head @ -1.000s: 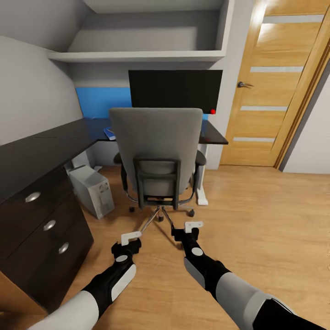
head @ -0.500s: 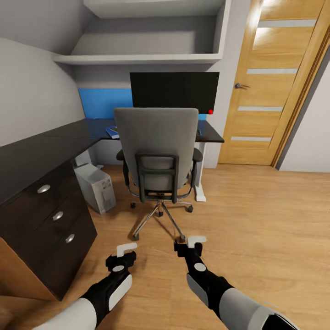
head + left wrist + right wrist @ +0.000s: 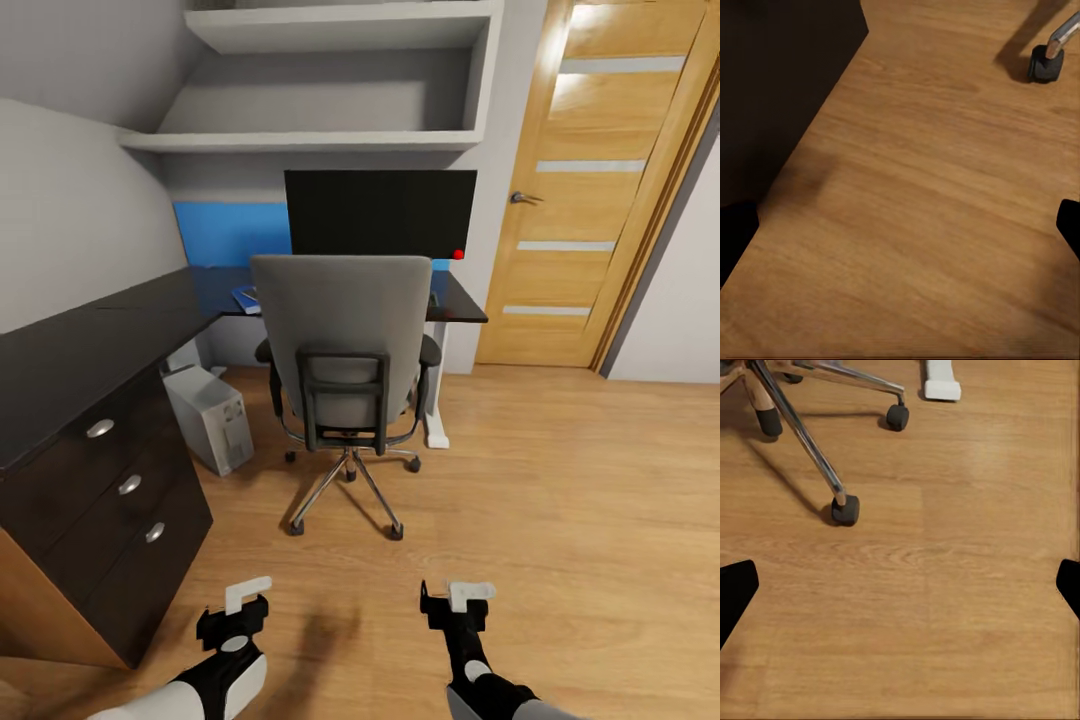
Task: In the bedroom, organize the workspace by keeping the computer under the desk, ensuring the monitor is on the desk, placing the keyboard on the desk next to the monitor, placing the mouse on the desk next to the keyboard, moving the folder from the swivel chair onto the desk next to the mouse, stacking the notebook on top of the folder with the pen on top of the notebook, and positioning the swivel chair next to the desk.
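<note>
- The swivel chair (image 3: 345, 345) stands on the wooden floor (image 3: 560, 480), its tall grey back toward the camera, pushed close to the front edge of the desk (image 3: 90, 335).
- The desk is L-shaped with a glossy black top; its drawer unit (image 3: 110, 510) with three round handles sits at the near left.
- The monitor (image 3: 380, 212) stands upright on the desk beyond the chair, screen dark, a small red light at its lower right corner.
- The folder (image 3: 246, 297), blue, lies on the desk top just left of the chair back. Whether anything rests on it cannot be told.
- The computer (image 3: 210, 417) stands upright on the floor under the desk, beside the drawer unit.
- Keyboard, mouse, notebook and pen: hidden behind the chair back or too small to tell.
- The left gripper (image 3: 236, 610) hangs low over bare floor, near the drawer unit, jaws released and holding nothing; the left wrist view has one chair caster (image 3: 1045, 63) ahead.
- The right gripper (image 3: 458, 603) hangs over bare floor, well short of the chair base, jaws spread wide and empty; the right wrist view has the chrome legs and a white desk foot (image 3: 942, 384).
- A wooden door (image 3: 590, 190) stands shut at the right.
</note>
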